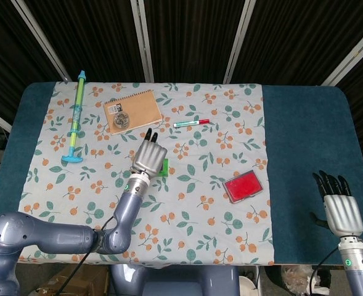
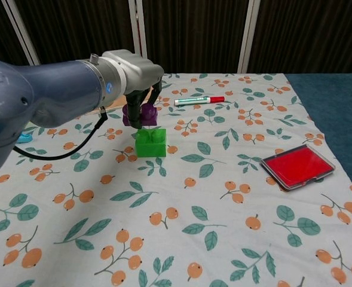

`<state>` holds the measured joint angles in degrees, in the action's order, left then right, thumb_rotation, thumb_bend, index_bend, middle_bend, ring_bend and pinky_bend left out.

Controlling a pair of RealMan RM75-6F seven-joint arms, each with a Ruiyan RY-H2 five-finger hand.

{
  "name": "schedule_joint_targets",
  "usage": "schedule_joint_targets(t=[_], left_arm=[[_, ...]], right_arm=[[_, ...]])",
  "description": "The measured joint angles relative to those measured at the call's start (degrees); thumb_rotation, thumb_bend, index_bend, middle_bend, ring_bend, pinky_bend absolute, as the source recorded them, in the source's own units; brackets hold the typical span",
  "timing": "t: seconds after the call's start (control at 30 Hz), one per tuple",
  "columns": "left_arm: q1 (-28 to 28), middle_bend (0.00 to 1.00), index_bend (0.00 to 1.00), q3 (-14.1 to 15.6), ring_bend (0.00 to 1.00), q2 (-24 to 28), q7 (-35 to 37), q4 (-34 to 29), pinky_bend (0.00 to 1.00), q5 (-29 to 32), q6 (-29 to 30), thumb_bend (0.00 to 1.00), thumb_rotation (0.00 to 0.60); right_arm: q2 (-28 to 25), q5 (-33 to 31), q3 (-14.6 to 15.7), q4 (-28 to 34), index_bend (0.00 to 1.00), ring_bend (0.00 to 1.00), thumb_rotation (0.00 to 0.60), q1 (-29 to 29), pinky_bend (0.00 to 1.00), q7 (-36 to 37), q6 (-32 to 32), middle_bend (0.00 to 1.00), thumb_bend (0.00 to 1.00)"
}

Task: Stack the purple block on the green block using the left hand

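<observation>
- One floral cloth (image 1: 199, 203) is spread over the blue table (image 1: 304, 148); dark panels are seen behind.
- The purple block (image 2: 140, 115) is gripped by the left hand (image 2: 134, 75) just above the green block (image 2: 150, 143).
- The right hand (image 1: 340, 206) is held spread, grasping nothing.

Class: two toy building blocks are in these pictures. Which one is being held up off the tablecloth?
The purple plastic block: the left hand grips it in the air just above the green plastic block, which sits on the floral tablecloth untouched.

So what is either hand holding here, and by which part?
The left hand pinches the small purple plastic block by its sides, just above the green block. The right hand holds nothing.
</observation>
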<state>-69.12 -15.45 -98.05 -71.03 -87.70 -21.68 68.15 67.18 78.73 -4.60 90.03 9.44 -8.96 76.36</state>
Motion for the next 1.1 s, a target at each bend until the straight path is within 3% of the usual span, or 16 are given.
schedule_joint_targets(t=[0.47,1.1], left_arm=[[-0.3,0.59,0.54,1.5,0.10,-2.9,2.0,5.5,0.00,-0.2,-1.8,0.30,0.600],[-1.1,0.59,0.54,1.8,0.10,-5.7,2.3,6.8,0.00,-1.6,-1.3,0.30,0.600]], right_arm=[[0.1,-0.5,-0.3,-0.1,0.03,0.10,0.600,0.1,0.00,-0.4,0.1,0.06,0.22],[-0.4,-0.4,-0.3,0.0,0.04,0.10,0.600,-0.1,0.00,0.3,0.3,0.06,0.22]])
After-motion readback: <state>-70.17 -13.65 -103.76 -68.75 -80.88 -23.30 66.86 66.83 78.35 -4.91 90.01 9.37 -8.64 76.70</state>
